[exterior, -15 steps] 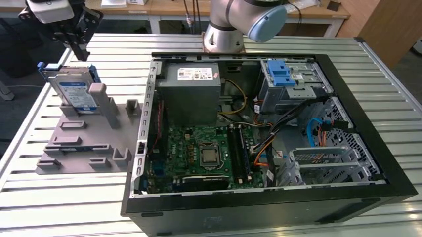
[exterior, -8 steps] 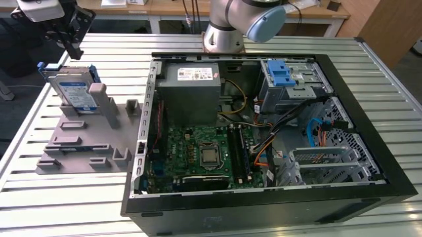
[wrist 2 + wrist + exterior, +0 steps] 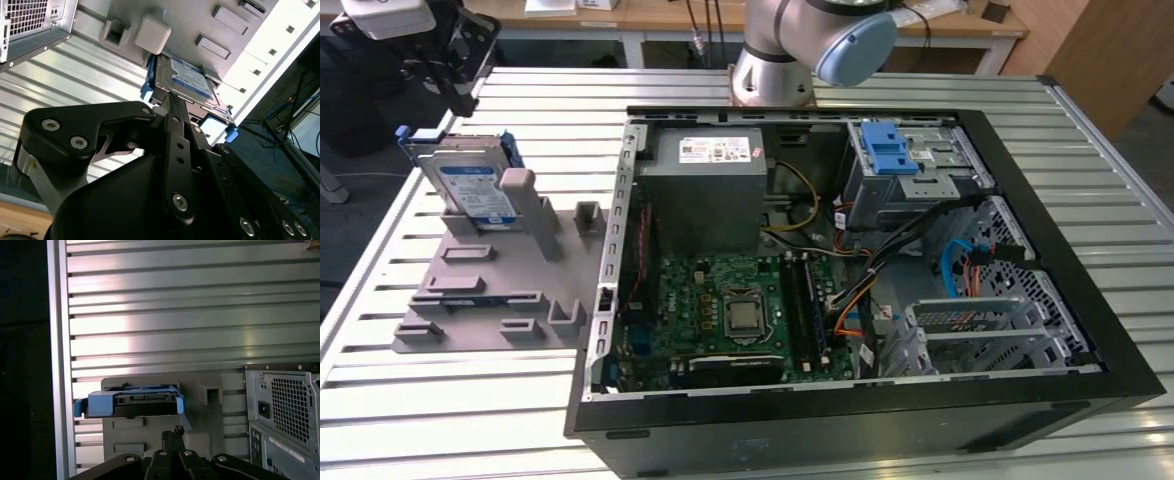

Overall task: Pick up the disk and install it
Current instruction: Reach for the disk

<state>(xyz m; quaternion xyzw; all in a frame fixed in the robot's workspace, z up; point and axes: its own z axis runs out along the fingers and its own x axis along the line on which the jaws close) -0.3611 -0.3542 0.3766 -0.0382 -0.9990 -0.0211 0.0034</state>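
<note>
Currently: disk standing in its holder, fingers poised over it

Item 1. Fingers (image 3: pixel 458 95): drawn close together, holding nothing, tips pointing down. In both wrist views the tips (image 3: pixel 170 97) (image 3: pixel 172 432) meet with no gap between them.

Item 2. Disk (image 3: pixel 470 185): directly beneath the fingers, near but apart from them. It stands upright on edge with its blue-and-white label showing and a blue rail frame around it. In the first wrist view its connector edge (image 3: pixel 132 402) faces the fingers.

Item 3. Grey holder (image 3: pixel 480 290): a slotted block under the fingers that carries the disk and lies flat on the table (image 3: pixel 454 400).

Item 4. Computer case (image 3: pixel 854 420): open, well apart from the fingers toward the exterior view's right. Inside are a motherboard (image 3: pixel 734 310), a grey power supply (image 3: pixel 707 190) and a blue latch (image 3: pixel 894 155).
</note>
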